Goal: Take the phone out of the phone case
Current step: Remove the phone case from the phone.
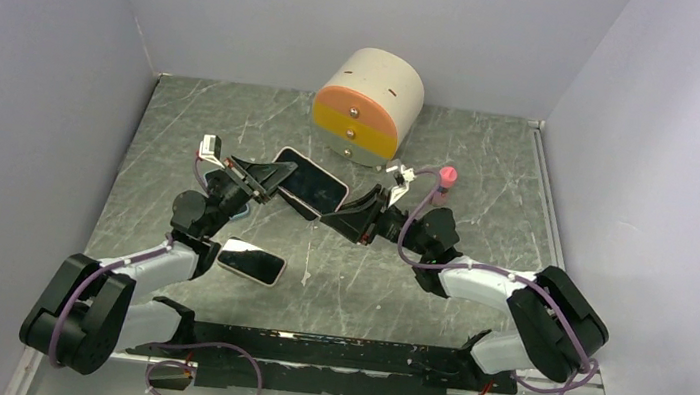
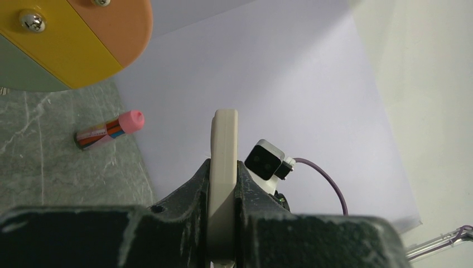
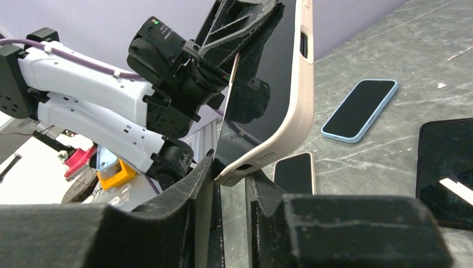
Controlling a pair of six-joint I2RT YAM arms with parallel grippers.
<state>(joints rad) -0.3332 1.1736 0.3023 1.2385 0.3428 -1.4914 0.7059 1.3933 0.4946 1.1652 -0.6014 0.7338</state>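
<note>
Phone (image 1: 312, 185) is hanging above the table (image 1: 490, 174) in the top view, spanning between the left gripper (image 1: 252, 183) and the right gripper (image 1: 348, 218). A spare handset (image 1: 250, 262) is lying below.

In the left wrist view, the left jaws are standing narrow and clamping the beige phone case (image 2: 223, 139) by its edge, holding it upright.

In the right wrist view, the right fingers (image 3: 189, 206) are flanking the lower corner of the case at a narrow gap. They are gripping it, but whether the case lip is lifting off the dark glass cannot be told.

Procedure, as a judgement: seat the right pads squarely on that corner before loading it. Peel the lip off one corner first, while the left clamp is holding firm. Apply force slowly, because a sudden release risks dropping the phone.
</note>
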